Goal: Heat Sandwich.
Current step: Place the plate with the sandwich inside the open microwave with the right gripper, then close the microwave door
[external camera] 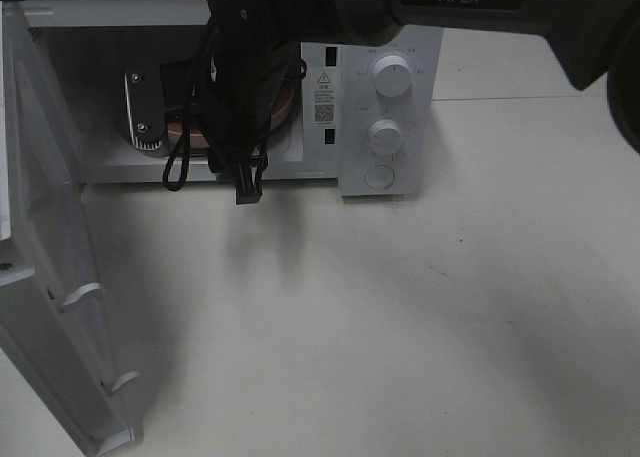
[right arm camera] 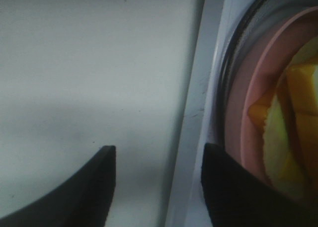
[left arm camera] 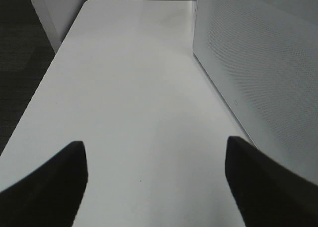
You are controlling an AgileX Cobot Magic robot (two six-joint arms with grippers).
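The sandwich [right arm camera: 293,122], pale bread with yellow-orange filling, lies on a round pink plate [right arm camera: 243,117] on the glass turntable inside the open microwave [external camera: 385,107]. My right gripper [right arm camera: 159,187] is open and empty, at the front sill of the cavity just outside the plate. In the exterior high view the right arm [external camera: 250,67] hangs in front of the cavity and hides the sandwich; only the plate's rim [external camera: 289,105] shows. My left gripper [left arm camera: 154,187] is open and empty above bare white table, out of the exterior high view.
The microwave door [external camera: 50,277] stands swung open at the left. The control panel with two knobs [external camera: 392,77] is on the microwave's right. A white perforated panel [left arm camera: 258,63] runs beside the left gripper. A black cable loop [external camera: 180,162] hangs from the right arm.
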